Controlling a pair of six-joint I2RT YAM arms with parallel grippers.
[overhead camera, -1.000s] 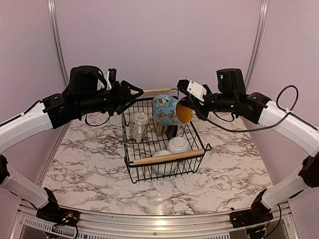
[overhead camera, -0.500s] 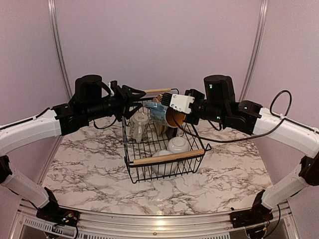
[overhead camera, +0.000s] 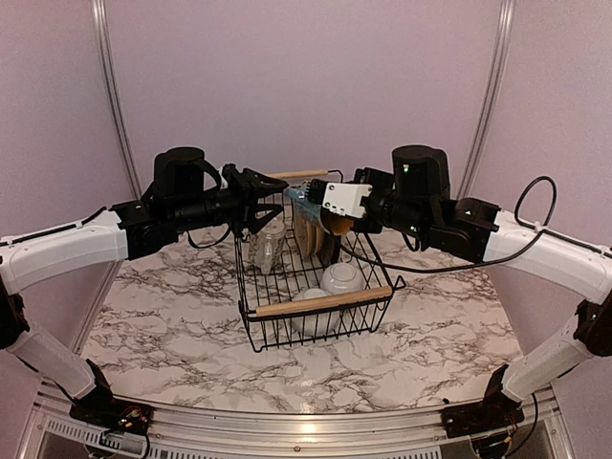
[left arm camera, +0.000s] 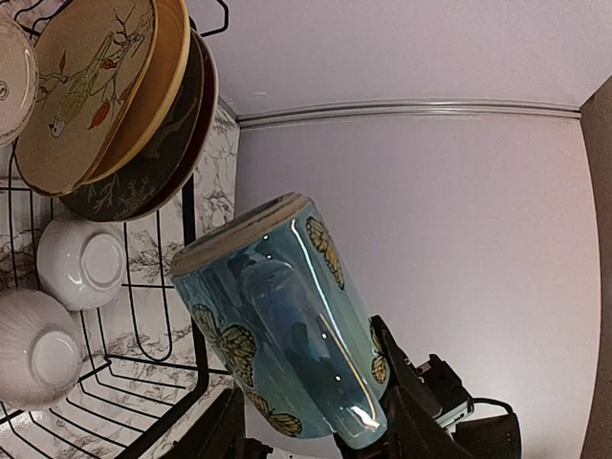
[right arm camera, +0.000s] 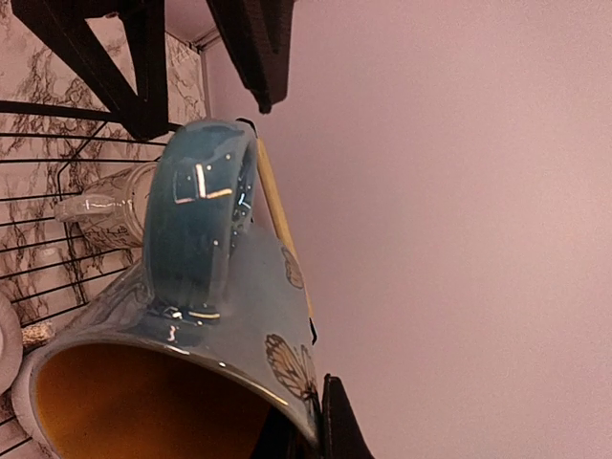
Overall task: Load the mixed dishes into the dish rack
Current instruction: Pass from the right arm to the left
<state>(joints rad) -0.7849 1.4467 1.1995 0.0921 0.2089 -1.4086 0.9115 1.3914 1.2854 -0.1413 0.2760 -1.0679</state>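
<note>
Mug: above dish rack, 12 o'clock end. Right gripper is clamped on its rim. Left gripper is half open at its handle, apparently without contact. Glazed ceramic: rigid, slick, breakable. Grasp body or handle.

A marble desk, white with dark veins. A clear glass mug stands in the left part of the dish rack. A plain pink wall rises behind the desk, with two silver strips.
</note>
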